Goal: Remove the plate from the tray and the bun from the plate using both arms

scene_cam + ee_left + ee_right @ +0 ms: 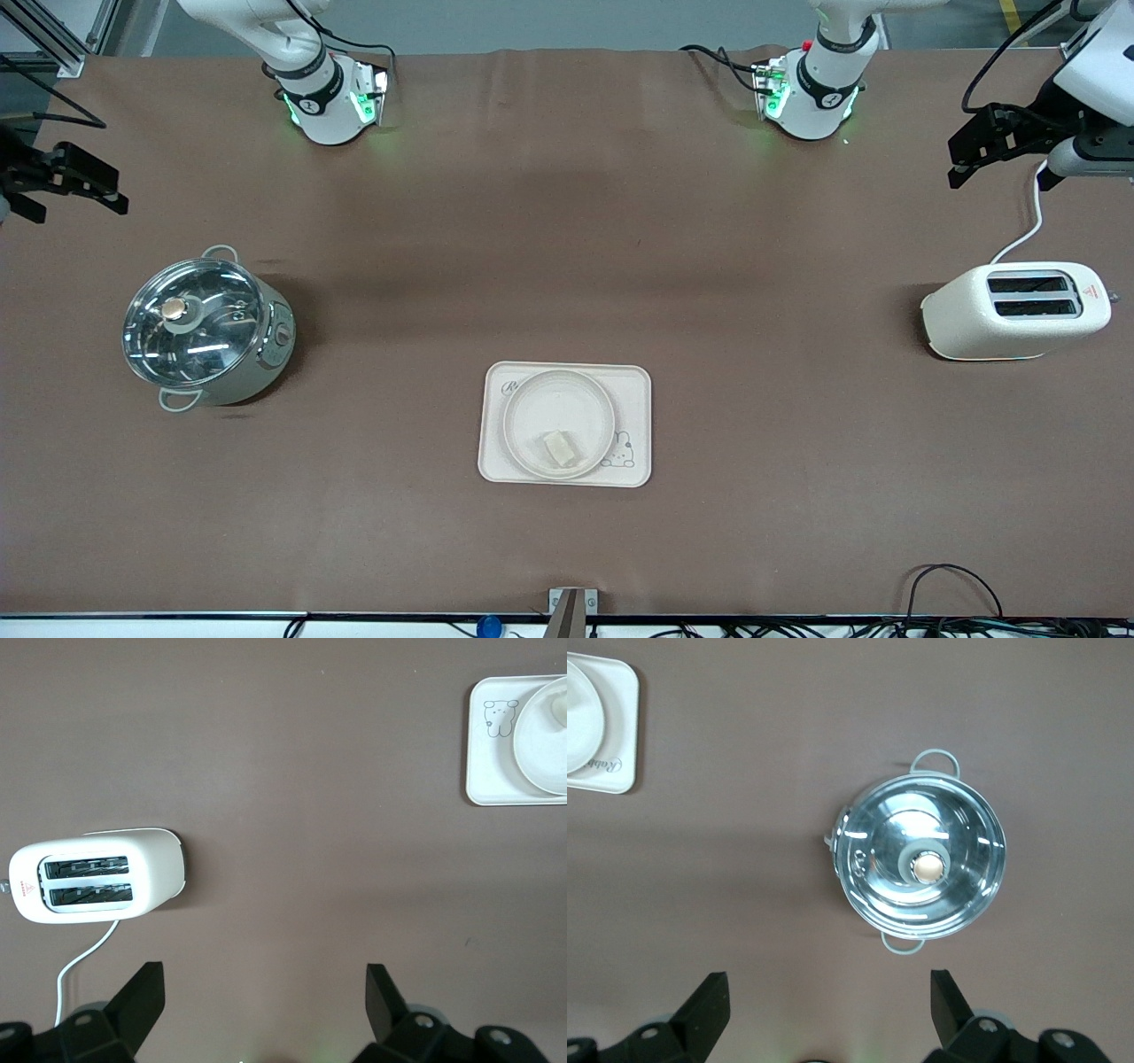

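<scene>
One bun (560, 447), one plate (558, 390), one tray (496, 425)

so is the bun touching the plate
Touching: the front view shows the bun lying inside the plate, resting on its surface with no gap.

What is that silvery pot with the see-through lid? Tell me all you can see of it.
The pot is a round, pale metal-looking cooker, standing upright on the brown table toward the right arm's end. A clear glass lid with a round tan knob closes it. Two loop handles stick out from its rim, and a small dial shows on its side. Nothing but the table touches it; the right gripper hangs apart from it, open.
</scene>
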You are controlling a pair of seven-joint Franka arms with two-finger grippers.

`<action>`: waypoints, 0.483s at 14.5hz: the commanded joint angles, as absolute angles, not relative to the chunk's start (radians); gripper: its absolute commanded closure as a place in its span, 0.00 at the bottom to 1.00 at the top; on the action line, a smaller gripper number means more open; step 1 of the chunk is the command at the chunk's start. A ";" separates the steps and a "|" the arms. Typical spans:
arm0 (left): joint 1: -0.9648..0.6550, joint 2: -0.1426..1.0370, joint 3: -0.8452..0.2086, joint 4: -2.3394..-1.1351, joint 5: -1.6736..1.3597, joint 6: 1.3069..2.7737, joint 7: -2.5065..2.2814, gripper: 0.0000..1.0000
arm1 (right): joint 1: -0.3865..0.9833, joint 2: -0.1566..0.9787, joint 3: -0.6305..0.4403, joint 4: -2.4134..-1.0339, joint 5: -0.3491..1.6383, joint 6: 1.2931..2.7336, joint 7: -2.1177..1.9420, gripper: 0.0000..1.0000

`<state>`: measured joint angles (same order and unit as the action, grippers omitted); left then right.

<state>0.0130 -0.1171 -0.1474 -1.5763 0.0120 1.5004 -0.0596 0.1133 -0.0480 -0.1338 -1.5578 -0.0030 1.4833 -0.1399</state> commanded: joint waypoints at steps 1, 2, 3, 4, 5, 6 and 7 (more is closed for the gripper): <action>0.015 -0.104 -0.150 -1.546 0.015 1.477 -0.052 0.00 | 0.123 -0.060 -0.133 -1.582 -0.012 1.508 -0.121 0.00; 0.017 -0.101 -0.150 -1.546 0.015 1.477 -0.052 0.00 | 0.121 -0.061 -0.135 -1.582 -0.011 1.499 -0.120 0.00; 0.017 -0.101 -0.149 -1.546 0.017 1.477 -0.052 0.00 | 0.120 -0.061 -0.135 -1.583 -0.011 1.499 -0.120 0.00; 0.017 -0.098 -0.149 -1.546 0.017 1.477 -0.052 0.00 | 0.123 -0.058 -0.133 -1.583 0.003 1.505 -0.117 0.00; 0.017 -0.094 -0.149 -1.546 0.017 1.477 -0.052 0.00 | 0.126 -0.049 -0.135 -1.583 0.049 1.515 -0.112 0.00; 0.015 -0.091 -0.149 -1.545 0.017 1.477 -0.054 0.00 | 0.127 -0.016 -0.135 -1.583 0.102 1.534 -0.112 0.00; 0.015 -0.091 -0.150 -1.540 0.018 1.477 -0.052 0.00 | 0.132 0.036 -0.135 -1.586 0.154 1.563 -0.112 0.00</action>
<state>0.0133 -0.1080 -0.1469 -1.5756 0.0120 1.4995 -0.0596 0.1218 -0.0305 -0.1341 -1.5725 0.0812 1.5156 -0.1300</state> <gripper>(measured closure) 0.000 0.000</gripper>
